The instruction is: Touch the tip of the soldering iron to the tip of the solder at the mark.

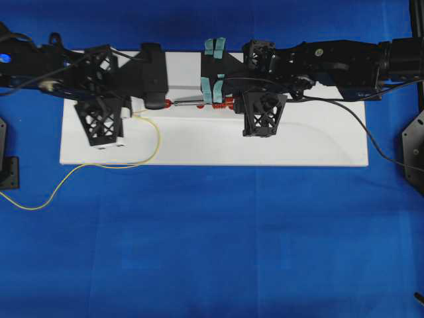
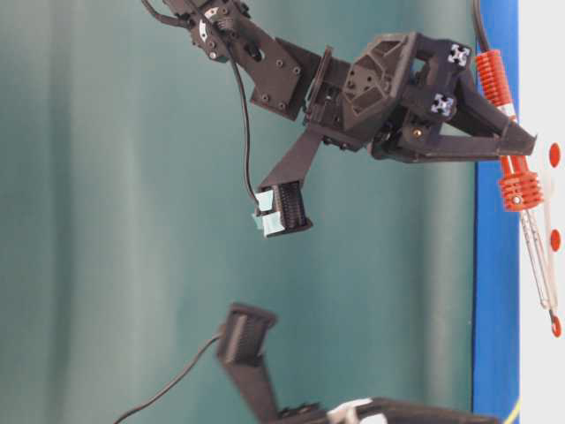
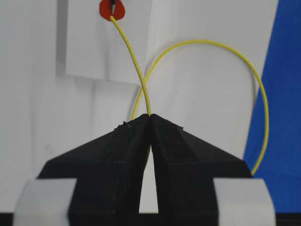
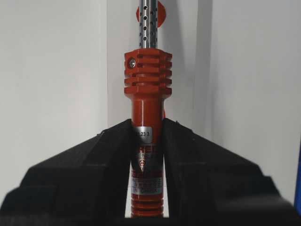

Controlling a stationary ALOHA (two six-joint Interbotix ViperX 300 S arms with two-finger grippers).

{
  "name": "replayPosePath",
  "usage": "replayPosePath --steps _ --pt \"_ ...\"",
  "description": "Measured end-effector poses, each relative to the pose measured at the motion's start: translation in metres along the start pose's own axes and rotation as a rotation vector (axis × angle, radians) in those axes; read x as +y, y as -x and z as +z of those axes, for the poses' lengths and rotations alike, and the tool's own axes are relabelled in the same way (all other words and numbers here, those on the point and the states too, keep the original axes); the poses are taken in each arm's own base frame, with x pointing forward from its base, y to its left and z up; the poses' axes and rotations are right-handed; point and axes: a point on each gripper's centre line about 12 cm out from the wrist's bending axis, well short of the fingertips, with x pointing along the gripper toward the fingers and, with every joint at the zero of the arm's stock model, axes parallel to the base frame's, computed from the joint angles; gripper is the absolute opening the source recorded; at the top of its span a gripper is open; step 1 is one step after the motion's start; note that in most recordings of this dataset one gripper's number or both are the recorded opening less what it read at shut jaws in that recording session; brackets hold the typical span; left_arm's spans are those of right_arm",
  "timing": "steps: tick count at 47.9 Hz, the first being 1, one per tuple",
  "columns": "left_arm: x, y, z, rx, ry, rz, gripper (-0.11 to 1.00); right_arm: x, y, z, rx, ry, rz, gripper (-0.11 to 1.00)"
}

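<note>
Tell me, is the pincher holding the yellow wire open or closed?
Closed. In the left wrist view the left gripper has its two black fingers pressed together on the solder, which runs up to the red mark.

The black right gripper (image 4: 146,136) clamps the red-orange ribbed soldering iron (image 4: 146,94) on both sides of its labelled handle. Its perforated silver metal shaft (image 4: 147,23) extends upward over a white board (image 4: 51,70).

Yellow solder (image 3: 134,59) — red-orange soldering iron (image 4: 146,108) (perforated silver shaft).
</note>
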Motion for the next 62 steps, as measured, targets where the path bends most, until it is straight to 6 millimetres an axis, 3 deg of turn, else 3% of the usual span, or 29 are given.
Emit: replayPosePath --steps 16,29,36,49,62 --pt "0.0 0.039 -0.02 -0.069 0.009 0.004 0.02 0.0 0.0 0.0 0.0 0.005 -0.003 0.06" --pt "-0.001 0.041 -0.022 -0.08 0.014 0.004 0.02 -0.001 0.002 0.003 -0.01 0.004 -0.005 0.06" --pt "-0.001 0.041 -0.022 -0.08 0.02 0.004 0.02 0.0 0.025 0.006 -0.062 0.002 -0.008 0.06" --pt "-0.001 0.041 -0.023 -0.083 0.028 0.004 0.02 0.002 0.064 -0.02 -0.11 -0.015 -0.009 0.06" --pt "-0.001 0.041 -0.023 -0.08 0.029 0.003 0.02 0.001 0.08 -0.053 -0.109 -0.062 -0.012 0.06"
